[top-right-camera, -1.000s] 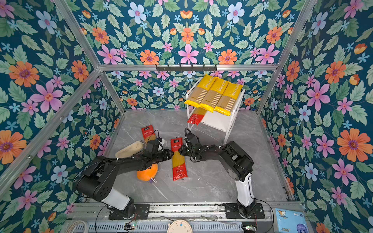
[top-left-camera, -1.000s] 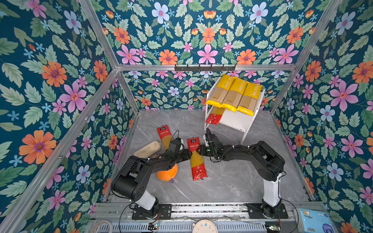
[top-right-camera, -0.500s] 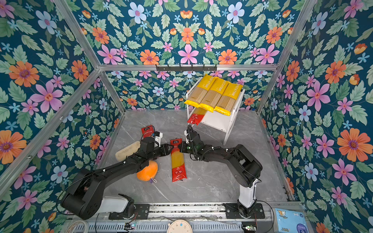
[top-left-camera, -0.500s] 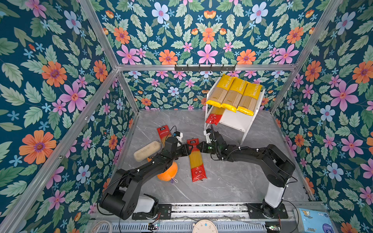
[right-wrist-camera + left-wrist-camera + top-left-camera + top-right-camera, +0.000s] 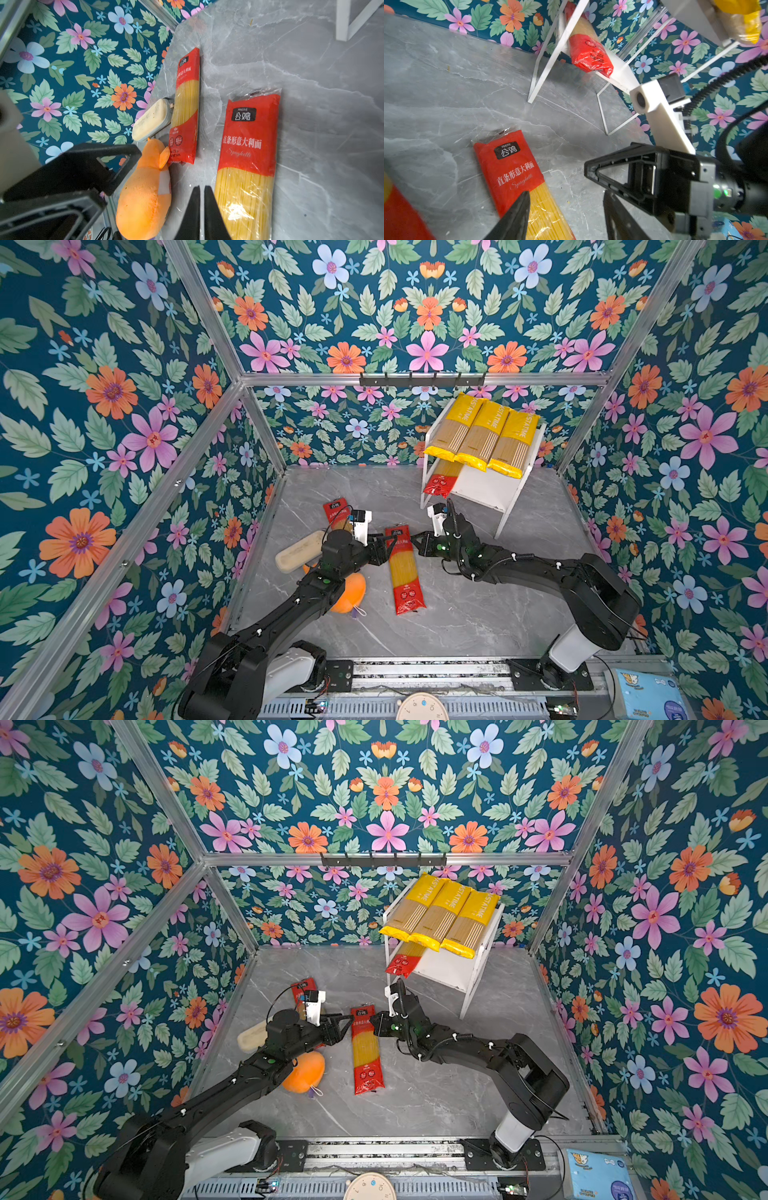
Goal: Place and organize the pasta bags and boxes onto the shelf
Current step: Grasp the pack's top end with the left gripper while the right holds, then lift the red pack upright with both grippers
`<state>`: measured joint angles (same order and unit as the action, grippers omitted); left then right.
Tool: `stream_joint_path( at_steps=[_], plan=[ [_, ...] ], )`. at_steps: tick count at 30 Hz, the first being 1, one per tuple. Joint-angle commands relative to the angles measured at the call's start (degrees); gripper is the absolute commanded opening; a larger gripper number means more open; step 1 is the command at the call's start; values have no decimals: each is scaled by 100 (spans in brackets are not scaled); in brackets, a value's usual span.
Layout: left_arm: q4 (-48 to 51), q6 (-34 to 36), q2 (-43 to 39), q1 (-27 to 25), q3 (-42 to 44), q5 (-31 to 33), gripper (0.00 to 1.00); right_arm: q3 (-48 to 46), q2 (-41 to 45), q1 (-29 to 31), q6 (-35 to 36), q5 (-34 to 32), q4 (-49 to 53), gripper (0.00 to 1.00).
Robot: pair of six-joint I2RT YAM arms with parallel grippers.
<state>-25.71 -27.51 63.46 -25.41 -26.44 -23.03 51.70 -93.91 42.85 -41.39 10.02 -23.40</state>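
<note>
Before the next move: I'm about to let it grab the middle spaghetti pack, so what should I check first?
1. The middle red pack lies flat on the table with nothing on it: ok.
2. The left fingers are apart, well above the pack: ok.
3. The pack sits between the left fingers: not yet.
4. The right fingers are shut and empty, raised well above the table: ok.
5. The lower shelf board has bare space beside the red pack already there: ok.
6. The orange plush lies apart from the middle pack: ok.
</note>
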Motion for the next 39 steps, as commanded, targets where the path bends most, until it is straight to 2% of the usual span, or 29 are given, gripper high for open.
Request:
stream_joint_path(
  at_steps=[1, 4, 7, 9, 13, 20, 25, 29, 34, 39],
  plan=[
    [-509, -44, -8, 52, 120, -113, 60, 160, -52, 10, 78, -147, 81, 10],
    [-106, -224, 339, 88, -5, 98, 60, 250, -337, 10, 85, -185, 502, 17],
    [487, -511, 804, 81, -159, 237, 59, 242, -533, 10, 50, -250, 726, 29],
    [594, -765, 1099, 77, -135, 280, 58, 321, -728, -28, -11, -169, 929, 37],
    [616, -1110, 1518, -2, -72, 394, 58, 547, -1145, -100, -146, 167, 1088, 48],
    [173, -1258, 2153, -148, 27, 341, 57, 815, -1716, -114, -388, 628, 1001, 50],
    [-428, -1539, 2629, -225, 128, 76, 52, 799, -1882, -73, -467, 843, 770, 45],
    [-619, -1634, 2618, -272, 108, -56, 49, 587, -1852, -105, -669, 1222, -101, 33],
    [-100, -1443, 2061, -272, -101, 35, 49, 479, -1544, -136, -541, 1185, -368, 16],
    [543, -1097, 1608, -206, -347, 142, 50, 200, -1212, -129, -435, 966, -537, 8]
  ],
)
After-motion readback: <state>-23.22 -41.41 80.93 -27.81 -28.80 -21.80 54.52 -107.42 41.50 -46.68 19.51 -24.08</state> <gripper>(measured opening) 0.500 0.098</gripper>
